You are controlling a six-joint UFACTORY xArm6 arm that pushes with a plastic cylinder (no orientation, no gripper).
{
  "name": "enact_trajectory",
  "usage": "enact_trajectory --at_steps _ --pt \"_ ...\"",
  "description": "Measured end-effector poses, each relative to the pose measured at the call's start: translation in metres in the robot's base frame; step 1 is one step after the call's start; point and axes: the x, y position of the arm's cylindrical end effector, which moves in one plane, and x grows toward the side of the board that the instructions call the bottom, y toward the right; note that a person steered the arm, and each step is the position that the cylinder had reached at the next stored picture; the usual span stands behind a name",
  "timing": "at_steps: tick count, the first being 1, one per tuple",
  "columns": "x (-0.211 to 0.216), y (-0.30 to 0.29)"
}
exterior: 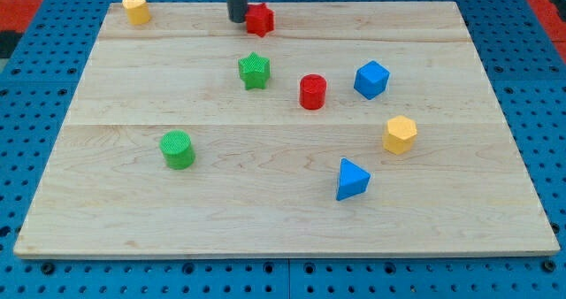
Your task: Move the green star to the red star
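The green star (254, 71) lies on the wooden board in the upper middle of the view. The red star (260, 19) lies near the board's top edge, above the green star. My tip (238, 19) stands just to the left of the red star, close to it or touching it, and well above the green star.
A red cylinder (312, 92) lies right of the green star. A blue cube (371, 79), a yellow hexagonal block (400, 134) and a blue triangular block (351, 180) lie on the right. A green cylinder (178, 149) lies lower left, a yellow heart (135, 10) top left.
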Motion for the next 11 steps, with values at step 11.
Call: enact_trajectory --at_steps 11 --pt "0.176 -0.021"
